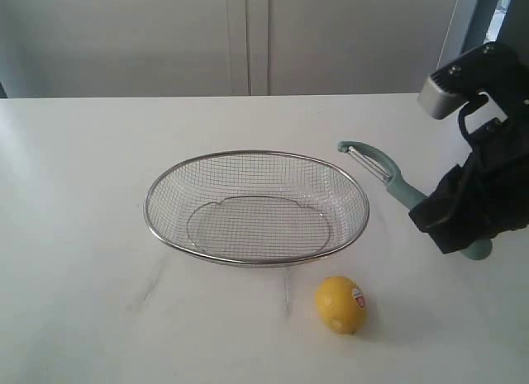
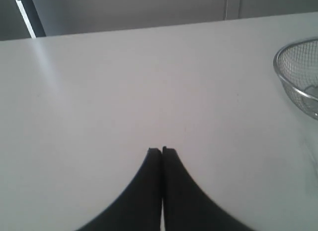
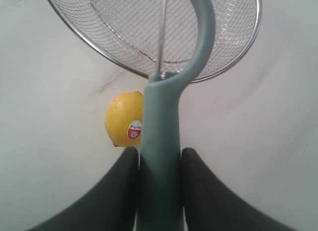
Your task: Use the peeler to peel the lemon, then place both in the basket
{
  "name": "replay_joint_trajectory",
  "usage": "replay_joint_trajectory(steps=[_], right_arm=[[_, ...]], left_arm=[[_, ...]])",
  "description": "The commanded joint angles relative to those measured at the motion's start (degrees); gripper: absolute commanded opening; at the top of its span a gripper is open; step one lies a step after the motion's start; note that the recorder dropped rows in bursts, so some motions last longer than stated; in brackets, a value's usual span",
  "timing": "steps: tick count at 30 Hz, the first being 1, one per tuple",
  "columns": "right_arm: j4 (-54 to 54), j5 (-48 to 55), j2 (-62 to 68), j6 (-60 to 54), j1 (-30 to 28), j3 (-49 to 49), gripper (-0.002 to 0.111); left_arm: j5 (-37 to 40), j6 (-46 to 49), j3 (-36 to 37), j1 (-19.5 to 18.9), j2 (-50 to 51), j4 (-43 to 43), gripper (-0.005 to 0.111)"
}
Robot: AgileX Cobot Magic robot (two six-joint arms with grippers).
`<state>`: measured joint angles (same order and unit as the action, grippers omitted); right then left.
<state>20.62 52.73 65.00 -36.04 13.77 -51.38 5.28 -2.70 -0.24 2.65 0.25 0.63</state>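
Lemon [image 1: 340,304] sits loose on the counter [image 1: 83,235], near the basket [image 1: 256,153] but clear of its rim, on the side facing the exterior camera. Its red-and-white sticker [image 1: 358,298] is turned toward the right arm. It looks almost round from here. A small nub low on its front suggests its long axis points roughly toward the near edge of the counter, though I cannot be sure.

The right end effector [image 1: 467,210] pinches the peeler [image 1: 388,179] by the rear of its green handle, one finger on each side. The handle runs out from it toward the basket, and the blade head ends just beside the basket's right rim. In the exterior view the lemon lies to the left of this end effector and nearer the camera. In the right wrist view it shows off to one side of the handle, not in line with the blade.

The right arm is the nearer one, bent low over the right part of the counter. To meet the lemon, the blade would probably have to swing away from the basket and drop toward the fruit.

The left end effector [image 2: 162,150] is pressed together on nothing. It hangs over bare counter with only the basket's rim at the edge of its view and no lemon in sight. The fruit would likely roll under the blade unless this arm comes across to steady it.
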Motion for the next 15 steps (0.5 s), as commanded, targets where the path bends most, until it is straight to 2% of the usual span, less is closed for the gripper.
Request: replay_joint_trajectory(steps=[1,8,15], right_arm=[[0.5,-0.2,-0.4,0.5,-0.2,-0.5,0.000],[0.5,-0.4,-0.4,0.5,-0.2,-0.5,0.000],[0.5,-0.4,-0.4,0.5,-0.2,-0.5,0.000]], left_arm=[[-4.8,0.1,0.2,-0.2,-0.3,-0.1,0.000],[-12.9,0.1,0.2,-0.2,-0.3,-0.1,0.000],[-12.6,0.1,0.2,-0.2,-0.3,-0.1,0.000]])
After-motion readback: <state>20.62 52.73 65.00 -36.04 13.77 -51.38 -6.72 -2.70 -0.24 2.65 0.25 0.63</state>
